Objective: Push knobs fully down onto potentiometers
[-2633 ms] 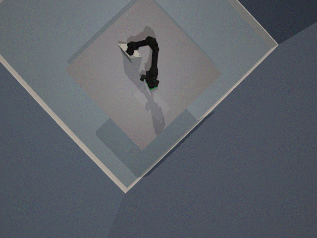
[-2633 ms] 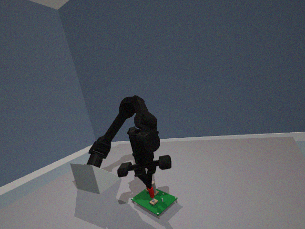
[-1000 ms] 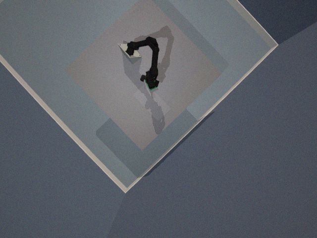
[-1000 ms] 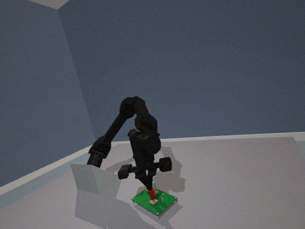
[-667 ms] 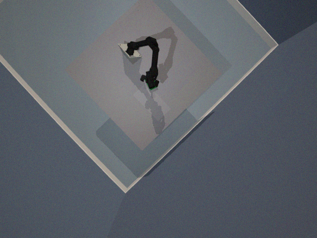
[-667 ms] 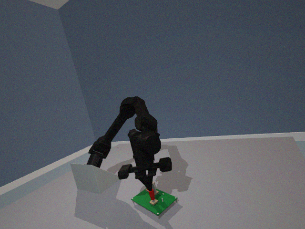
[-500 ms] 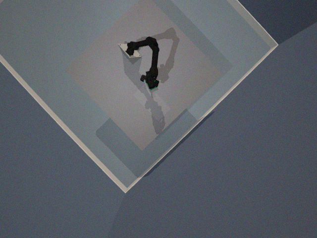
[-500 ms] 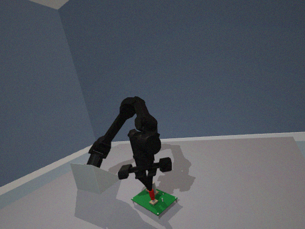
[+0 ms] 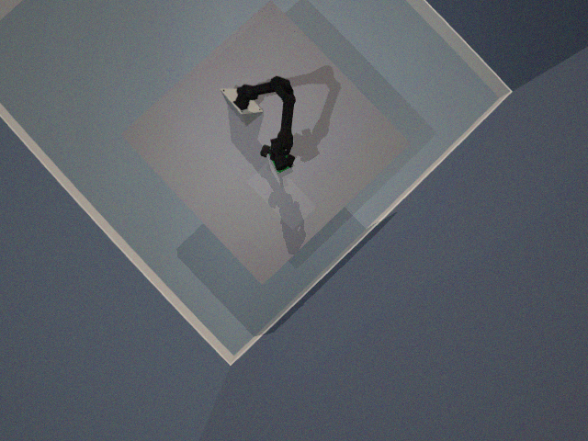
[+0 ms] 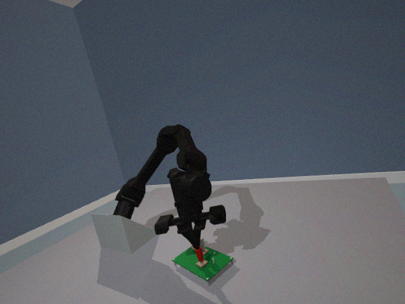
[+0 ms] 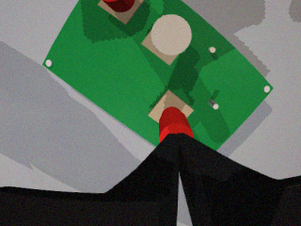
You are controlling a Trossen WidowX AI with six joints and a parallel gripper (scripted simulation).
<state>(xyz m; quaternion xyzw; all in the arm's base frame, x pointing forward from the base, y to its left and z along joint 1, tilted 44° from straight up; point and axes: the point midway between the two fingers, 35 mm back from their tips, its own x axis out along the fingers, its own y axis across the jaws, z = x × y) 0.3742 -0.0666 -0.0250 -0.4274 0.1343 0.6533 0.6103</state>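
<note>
The arm (image 9: pixel 288 114) (image 10: pixel 153 164) is matte black, with chunky joints and an end effector (image 9: pixel 281 165) (image 10: pixel 197 247) (image 11: pixel 176 141) with tapering fingers.

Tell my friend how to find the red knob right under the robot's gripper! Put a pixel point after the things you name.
Find the green board (image 10: pixel 188 260) (image 11: pixel 108 71), below the black arm. Near one edge, just below the gripper's (image 10: pixel 198 247) (image 11: pixel 178 137) closed tip, a red knob (image 10: pixel 199 254) (image 11: pixel 173 121) rises over a tan block. The pale round-topped piece (image 11: pixel 171 35) isn't red, and the other red knob (image 11: pixel 123 5) isn't under the tip.
</note>
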